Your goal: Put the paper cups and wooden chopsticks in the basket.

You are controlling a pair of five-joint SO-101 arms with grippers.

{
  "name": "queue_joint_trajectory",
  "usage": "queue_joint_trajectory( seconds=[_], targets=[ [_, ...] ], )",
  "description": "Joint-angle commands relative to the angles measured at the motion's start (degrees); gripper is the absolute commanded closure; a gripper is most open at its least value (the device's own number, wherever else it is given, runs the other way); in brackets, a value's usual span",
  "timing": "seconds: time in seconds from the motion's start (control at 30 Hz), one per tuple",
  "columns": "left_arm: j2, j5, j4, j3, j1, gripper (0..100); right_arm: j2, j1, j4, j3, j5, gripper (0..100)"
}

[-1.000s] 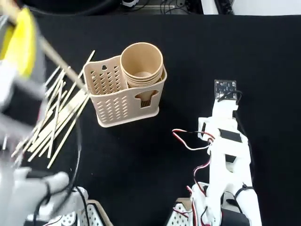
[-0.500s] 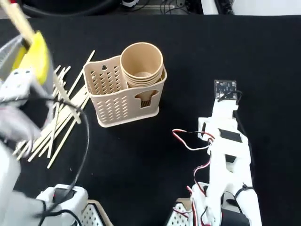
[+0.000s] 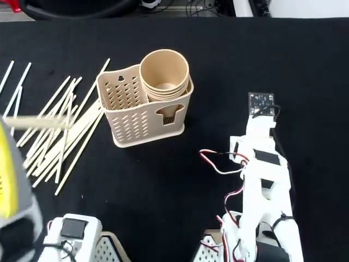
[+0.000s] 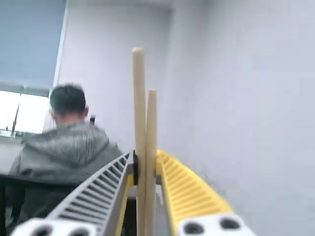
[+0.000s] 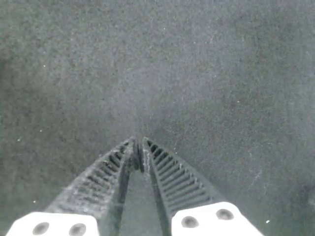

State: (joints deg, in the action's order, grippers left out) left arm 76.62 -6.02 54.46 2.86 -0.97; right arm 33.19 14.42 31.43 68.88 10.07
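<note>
One basket (image 3: 136, 124), several nested cups (image 3: 163, 66), many chopsticks (image 3: 65, 143)

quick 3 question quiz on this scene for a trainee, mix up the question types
1. The left gripper holds: A) a cup B) chopsticks C) nothing
2. True or false: the cups stand in the basket.
3. Is the right gripper open or shut?
Key: 1 B; 2 true; 3 shut.
</note>
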Motion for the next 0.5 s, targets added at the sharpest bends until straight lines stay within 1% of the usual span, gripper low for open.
queue_joint_trajectory(
  seconds=[0.0,0.1,0.17,0.47],
  targets=[
    [5.0,0.6,-32.3,31.1,0.3,97,0.1,-0.2,-1.0,-0.2,0.4,97.7],
    [3.6,0.4,-48.2,42.6,-0.2,97,0.1,-0.2,-1.0,-0.2,0.4,97.7],
    [1.4,0.4,-54.7,46.5,-0.2,97,0.1,-0.2,-1.0,-0.2,0.4,97.7],
    [-15.0,0.4,-56.1,47.3,-0.2,97,0.1,-0.2,-1.0,-0.3,0.4,97.7]
  ],
)
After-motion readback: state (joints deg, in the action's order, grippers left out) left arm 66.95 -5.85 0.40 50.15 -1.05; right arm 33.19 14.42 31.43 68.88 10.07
